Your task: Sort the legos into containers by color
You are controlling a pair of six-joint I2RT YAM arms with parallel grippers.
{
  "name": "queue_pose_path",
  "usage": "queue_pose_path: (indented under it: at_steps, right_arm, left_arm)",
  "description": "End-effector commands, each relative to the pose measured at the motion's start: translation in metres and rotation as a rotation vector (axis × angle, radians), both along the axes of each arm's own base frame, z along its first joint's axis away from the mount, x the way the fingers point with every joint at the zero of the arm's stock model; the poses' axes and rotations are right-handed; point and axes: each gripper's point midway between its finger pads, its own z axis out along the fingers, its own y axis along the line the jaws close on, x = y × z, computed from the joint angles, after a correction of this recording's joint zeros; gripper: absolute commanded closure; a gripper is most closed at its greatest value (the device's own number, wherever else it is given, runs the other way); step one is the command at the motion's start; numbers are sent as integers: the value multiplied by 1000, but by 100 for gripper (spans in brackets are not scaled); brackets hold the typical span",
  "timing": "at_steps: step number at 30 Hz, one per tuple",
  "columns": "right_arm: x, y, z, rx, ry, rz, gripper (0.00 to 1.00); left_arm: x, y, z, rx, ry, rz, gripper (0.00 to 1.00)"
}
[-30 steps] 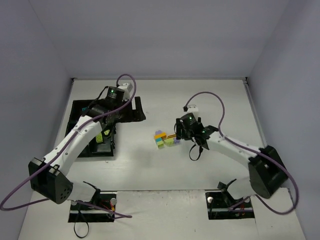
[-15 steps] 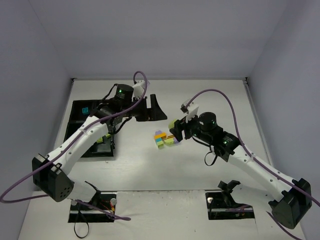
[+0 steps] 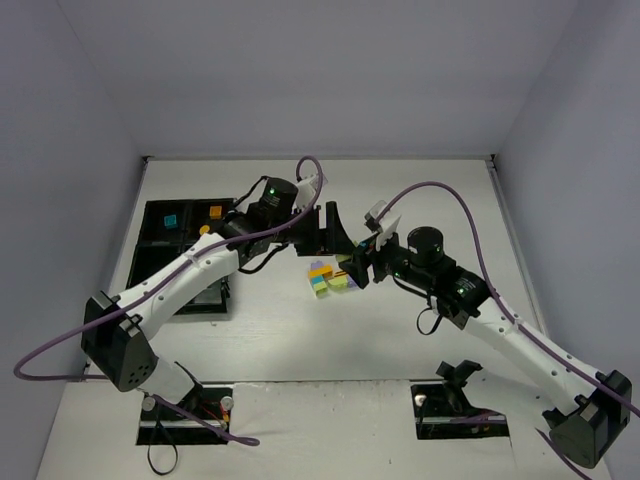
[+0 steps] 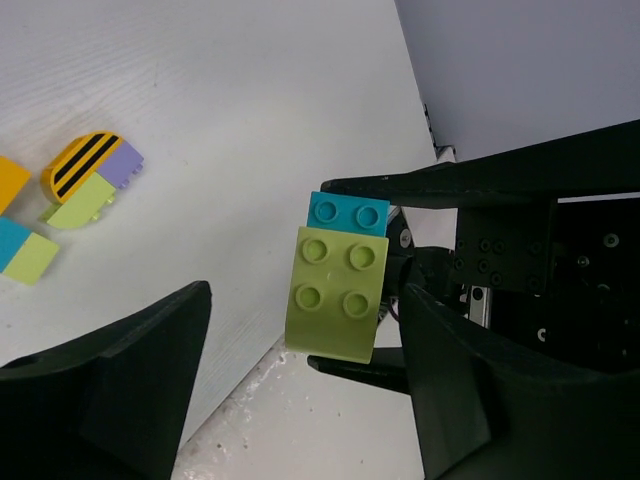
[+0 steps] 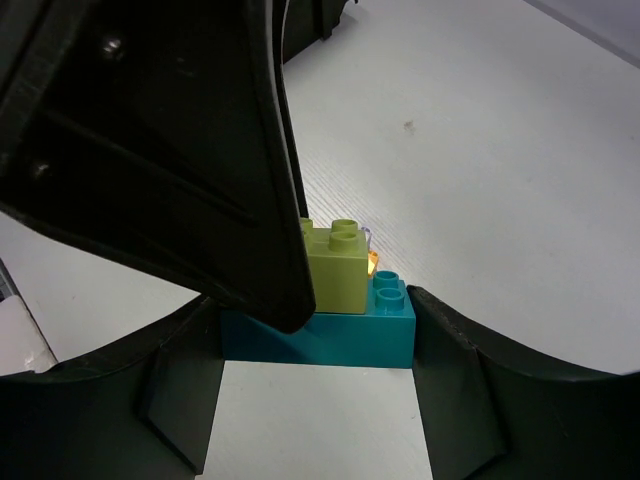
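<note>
Right gripper (image 3: 358,262) clamps a lime-on-teal lego stack (image 4: 338,285) above the table (image 3: 430,200) centre. The left gripper (image 3: 333,230), jaws spread wide, has swung over from the tray (image 3: 145,240) to face it — likely to pull the colours apart before sorting.

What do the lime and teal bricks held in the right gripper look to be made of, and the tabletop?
Lime brick: moulded hard plastic, smooth with a soft sheen, going by its crisp round studs and even colour. Teal brick: seemingly the same plastic, slightly glossier. Table: white, matte and finely ribbed, perhaps corrugated plastic sheet or painted board; the look leaves it open.
</note>
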Motion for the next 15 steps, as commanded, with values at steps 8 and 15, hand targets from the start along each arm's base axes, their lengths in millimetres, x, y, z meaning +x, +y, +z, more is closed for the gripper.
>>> queue_pose_path:
  at_steps: [8, 15]
  right_arm:
    - [0, 6, 41, 63, -103, 32, 100]
    - [-3, 1, 19, 13, -66, 23, 100]
  left_arm:
    - [5, -14, 47, -123, -74, -3, 81]
    - [6, 3, 50, -87, -89, 11, 99]
